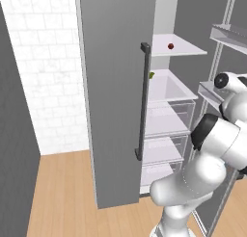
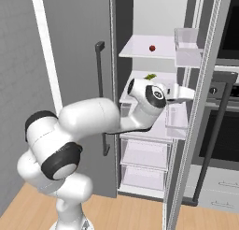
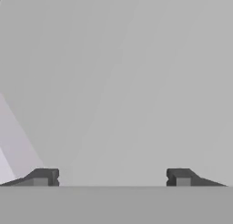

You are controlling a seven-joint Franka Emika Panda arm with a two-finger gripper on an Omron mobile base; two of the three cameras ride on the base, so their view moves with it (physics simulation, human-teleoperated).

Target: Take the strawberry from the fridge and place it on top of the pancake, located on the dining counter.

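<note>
Arm at the open fridge, strawberry on an upper shelf.

Left base view: the strawberry (image 1: 171, 46) sits on a white shelf inside the fridge (image 1: 118, 96), a small green item (image 1: 151, 75) one shelf below. Right base view: the strawberry (image 2: 152, 48) lies above the arm's wrist. Hand view: the gripper (image 3: 112, 177) has its fingertips spread wide, nothing between them, facing a plain grey surface.

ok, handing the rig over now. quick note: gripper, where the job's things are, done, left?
Gripper: open, nothing between the fingers, facing a plain grey surface in the hand view.
Fridge: right door open; the arm is in front of the shelves at mid height.
Strawberry: untouched on the upper white shelf, above the arm. A small green item lies on the shelf below.
Done: fridge open, arm in front of it.
Left: rise to the berry, grasp it, withdraw, drive to the dining counter, set it on the pancake.
</note>
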